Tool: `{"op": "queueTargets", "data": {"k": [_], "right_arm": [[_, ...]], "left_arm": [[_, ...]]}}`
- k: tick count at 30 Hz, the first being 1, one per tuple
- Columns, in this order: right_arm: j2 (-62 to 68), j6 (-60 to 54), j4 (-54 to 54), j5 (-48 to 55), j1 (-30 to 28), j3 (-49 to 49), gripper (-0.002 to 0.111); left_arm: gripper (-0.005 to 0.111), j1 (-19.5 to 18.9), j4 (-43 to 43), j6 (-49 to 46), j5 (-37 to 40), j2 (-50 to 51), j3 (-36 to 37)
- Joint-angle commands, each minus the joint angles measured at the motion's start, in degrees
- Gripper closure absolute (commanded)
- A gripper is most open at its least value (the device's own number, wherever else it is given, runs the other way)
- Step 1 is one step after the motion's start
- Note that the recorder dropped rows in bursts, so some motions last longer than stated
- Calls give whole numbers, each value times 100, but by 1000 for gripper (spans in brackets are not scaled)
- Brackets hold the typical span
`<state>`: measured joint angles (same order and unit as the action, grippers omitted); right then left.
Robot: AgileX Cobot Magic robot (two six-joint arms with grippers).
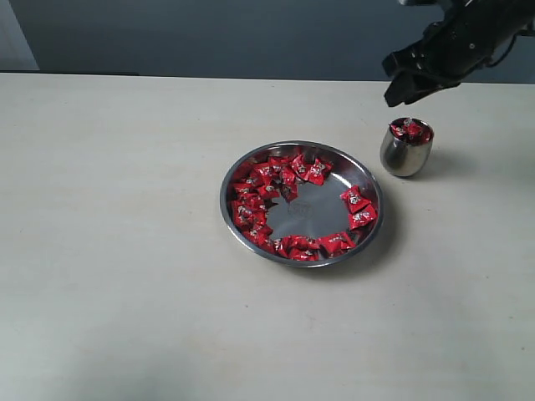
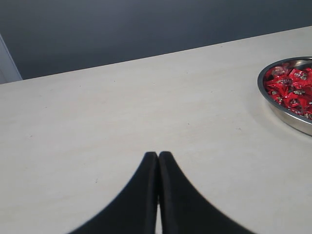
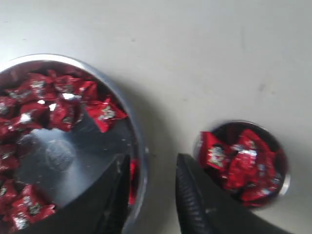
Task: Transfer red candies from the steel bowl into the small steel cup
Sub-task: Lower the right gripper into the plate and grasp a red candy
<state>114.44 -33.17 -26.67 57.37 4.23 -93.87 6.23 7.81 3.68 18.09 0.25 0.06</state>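
Table (image 1: 125,267): a pale, flat surface that carries the bowl and the cup, with a dark wall (image 1: 209,33) behind its far edge.
Bowl (image 1: 316,215): upright, near the middle of the table. Its flat centre is bare and shiny.
Candies (image 1: 257,190): most lie in the bowl, crowded along its left side, far edge and near edge. A pair sits apart from them at the right side. The rest are in the cup.
Cup (image 1: 406,155): upright on the table, just beside the bowl at its far right and not touching it. Red wrappers are heaped inside up to the rim.
Right gripper (image 3: 152,163): raised off the table. In the exterior view it hangs above the cup and slightly to its left. In the right wrist view it sits over the gap between the bowl's rim and the cup. The jaws stand apart with no candy between them.
Left gripper (image 2: 158,155): raised well above bare table, with the bowl's edge well off to one side. The jaws are pressed together along their length and carry nothing.
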Motion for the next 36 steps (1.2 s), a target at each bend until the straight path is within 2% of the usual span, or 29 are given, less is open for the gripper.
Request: {"op": "queueTargets", "data": {"k": [1, 9, 14, 23, 36], "right_arm": [[90, -212, -52, 139, 526, -10, 76], [771, -472, 199, 99, 1519, -10, 75], [1149, -472, 444, -141, 1844, -10, 75], [1283, -418, 590, -1057, 1924, -10, 75], [1602, -418, 514, -1258, 1924, -10, 75]], "left_arm": [[106, 17, -7, 22, -32, -25, -6], [106, 17, -7, 22, -32, -25, -6], [106, 17, -7, 22, -32, -25, -6], [106, 17, -7, 22, -32, -25, -6], [106, 17, -7, 22, -32, -25, -6]]}}
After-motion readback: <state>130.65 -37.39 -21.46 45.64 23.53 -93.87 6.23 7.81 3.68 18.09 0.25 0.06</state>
